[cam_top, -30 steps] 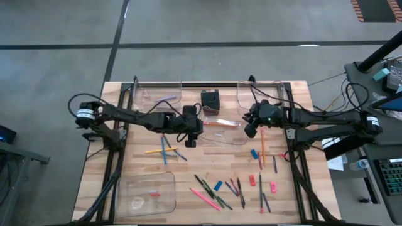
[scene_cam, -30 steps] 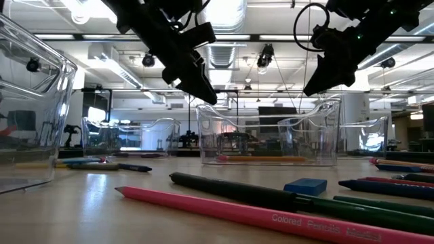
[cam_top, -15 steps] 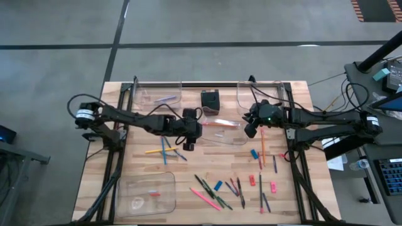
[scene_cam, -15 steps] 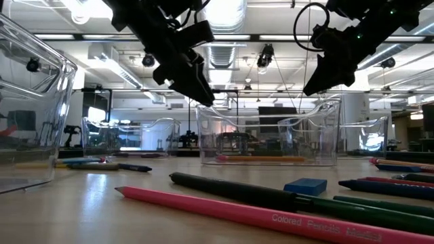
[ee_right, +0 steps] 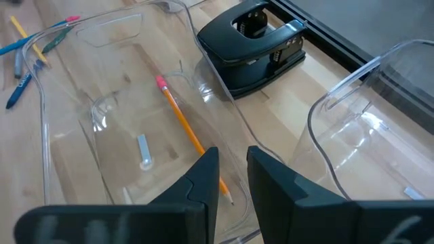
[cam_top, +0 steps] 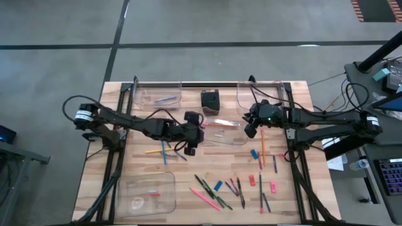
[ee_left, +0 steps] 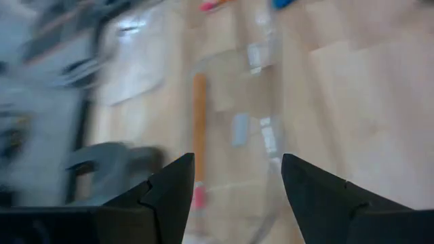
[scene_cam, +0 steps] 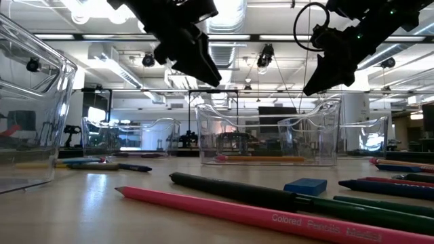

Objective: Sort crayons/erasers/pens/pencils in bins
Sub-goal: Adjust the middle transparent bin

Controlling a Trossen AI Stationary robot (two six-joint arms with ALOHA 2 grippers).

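My left gripper (cam_top: 190, 149) (ee_left: 237, 163) hangs open and empty above the table, just off the near left corner of the middle bin (cam_top: 235, 143). An orange pencil (ee_left: 199, 115) (ee_right: 186, 132) lies flat on that bin's floor. Yellow and blue pencils (cam_top: 164, 149) lie on the table just left of the left gripper. My right gripper (cam_top: 250, 132) (ee_right: 232, 152) hovers over the middle bin's right end. Its fingers are almost together and nothing is between them. More pencils, crayons and pens (cam_top: 226, 188) and blue and red erasers (cam_top: 254, 153) (cam_top: 252, 180) lie scattered at the near right.
A far-left bin (cam_top: 157, 95) holds a purple stick. A far-right bin (cam_top: 257, 94) stands behind my right gripper. A near-left bin (cam_top: 146, 193) holds small red pieces. A black hole punch sits between the two far bins.
My left gripper has swung a little toward the table's near edge and risen, staying open. My right gripper has kept still.
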